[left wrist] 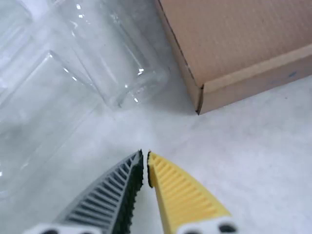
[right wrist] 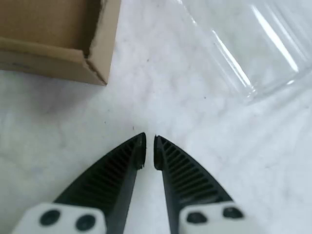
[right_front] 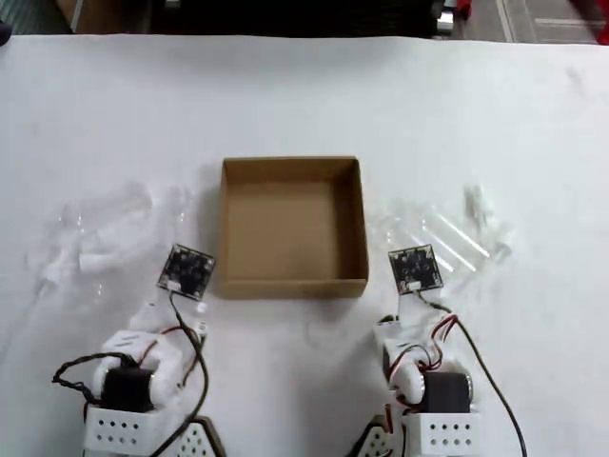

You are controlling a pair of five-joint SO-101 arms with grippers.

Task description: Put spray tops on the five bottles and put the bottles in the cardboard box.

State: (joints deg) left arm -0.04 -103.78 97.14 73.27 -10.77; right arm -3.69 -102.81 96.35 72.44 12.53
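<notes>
Your left gripper [left wrist: 145, 163] and right gripper [right wrist: 150, 148] are both clenched, tips together over the table [right wrist: 58, 112]. Just past each, clear bottles [left wrist: 117, 63] lie beside a box [left wrist: 243, 44] corner. From above, the box's bare floor shows between two bottle heaps. Pale bits [right_front: 481, 205] by the right heap may be spray tops.

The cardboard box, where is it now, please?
In the high view, the cardboard box sits centrally on the table, between clear bottles on either side.
</notes>
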